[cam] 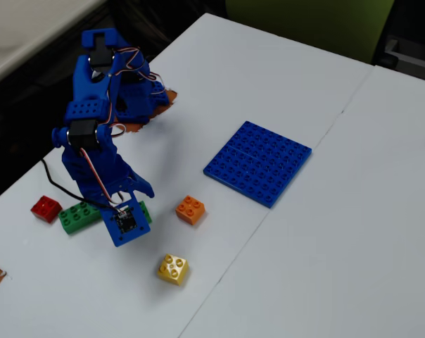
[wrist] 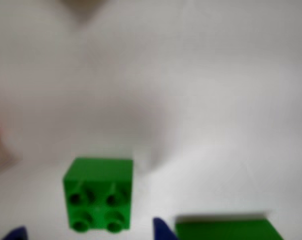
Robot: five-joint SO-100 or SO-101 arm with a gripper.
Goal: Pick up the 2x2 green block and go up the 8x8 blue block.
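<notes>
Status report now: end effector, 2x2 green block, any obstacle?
End effector open, straddling 2x2 green block, not gripped. Longer green brick close beside it. 8x8 blue block bare.

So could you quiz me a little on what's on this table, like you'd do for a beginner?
1. True or false: the orange brick sits on the blue baseplate.
2. Which brick lies nearest the bottom of the fixed view: red, yellow or orange?
3. In the wrist view, what lies between the gripper fingertips?

Key:
1. False; it rests on the table, apart from the baseplate.
2. The yellow brick.
3. The small green brick, not yet gripped.
</notes>
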